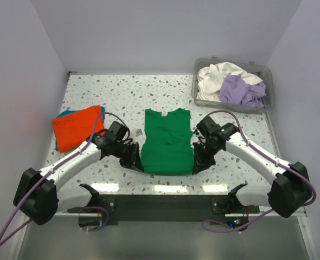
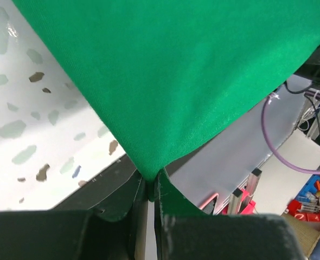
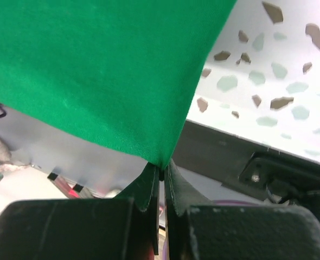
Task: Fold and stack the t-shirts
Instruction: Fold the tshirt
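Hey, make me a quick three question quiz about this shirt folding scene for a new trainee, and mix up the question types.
1. True or false: the left gripper and the right gripper are each shut on a near corner of the green t-shirt.
2. Where does the orange t-shirt lie? A) under the right arm B) on the table, left of the green t-shirt C) on top of the green t-shirt
3. Fill in: the clear bin holds a white shirt and a ____ one.
Key: 1 true; 2 B; 3 lavender shirt.
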